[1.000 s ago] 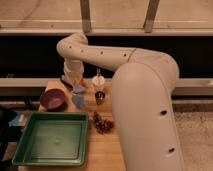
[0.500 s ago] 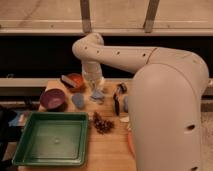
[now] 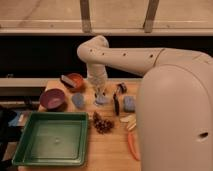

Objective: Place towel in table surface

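The towel [image 3: 102, 100], a small crumpled pale blue-grey cloth, hangs just under my gripper [image 3: 99, 93] at the middle of the table surface [image 3: 112, 150], a light tan wooden top. The gripper points straight down from the white arm and is shut on the towel's upper end. The towel's lower folds reach the wood or hover just over it; I cannot tell which.
A flat blue-grey rounded piece [image 3: 78, 100] lies left of the towel, a blue sponge block [image 3: 129, 103] right of it. A purple bowl [image 3: 52, 98] and an orange bowl [image 3: 75, 80] stand at back left. A green tray [image 3: 50, 137] fills the front left. A brown cluster [image 3: 102, 123], black items [image 3: 116, 103] and a carrot [image 3: 133, 145] lie nearby.
The arm has swung to the right, carrying the towel from beside the purple bowl to the middle of the table.
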Motion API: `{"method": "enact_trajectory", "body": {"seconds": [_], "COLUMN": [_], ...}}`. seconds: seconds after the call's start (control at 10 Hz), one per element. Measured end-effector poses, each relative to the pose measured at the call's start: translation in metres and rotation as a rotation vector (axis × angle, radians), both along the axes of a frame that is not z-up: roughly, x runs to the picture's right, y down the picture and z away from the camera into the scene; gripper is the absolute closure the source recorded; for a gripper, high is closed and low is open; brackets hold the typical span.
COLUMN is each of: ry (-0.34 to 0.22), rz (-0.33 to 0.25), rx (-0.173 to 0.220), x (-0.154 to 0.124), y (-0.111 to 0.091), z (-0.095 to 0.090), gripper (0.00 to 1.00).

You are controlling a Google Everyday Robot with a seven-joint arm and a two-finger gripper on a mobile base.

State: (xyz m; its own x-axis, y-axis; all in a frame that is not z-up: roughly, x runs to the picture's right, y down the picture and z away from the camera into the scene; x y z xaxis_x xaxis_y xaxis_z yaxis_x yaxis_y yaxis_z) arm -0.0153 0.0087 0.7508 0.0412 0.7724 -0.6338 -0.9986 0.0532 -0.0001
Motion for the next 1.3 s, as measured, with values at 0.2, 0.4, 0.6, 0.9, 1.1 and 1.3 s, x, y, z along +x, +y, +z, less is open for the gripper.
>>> {"method": "enact_trajectory", "body": {"seconds": [0.2, 0.4, 0.6, 0.9, 1.1, 1.3], "ry": [0.002, 0.003, 0.034, 0.104, 0.155, 0.195], "rz": [0.001, -0.002, 0.006, 0.045, 0.079, 0.105], "rx": [0.000, -0.003, -0.024, -0.071, -0.105, -0.147], "x": [0.001, 0.000, 0.010, 0.058, 0.099, 0.123], "y": [0.000, 0.001, 0.012, 0.049, 0.082, 0.116], "z": [0.000, 0.000, 0.001, -0.007, -0.019, -0.032], "gripper": [1.00, 1.00, 1.00, 1.00, 1.00, 1.00]}}
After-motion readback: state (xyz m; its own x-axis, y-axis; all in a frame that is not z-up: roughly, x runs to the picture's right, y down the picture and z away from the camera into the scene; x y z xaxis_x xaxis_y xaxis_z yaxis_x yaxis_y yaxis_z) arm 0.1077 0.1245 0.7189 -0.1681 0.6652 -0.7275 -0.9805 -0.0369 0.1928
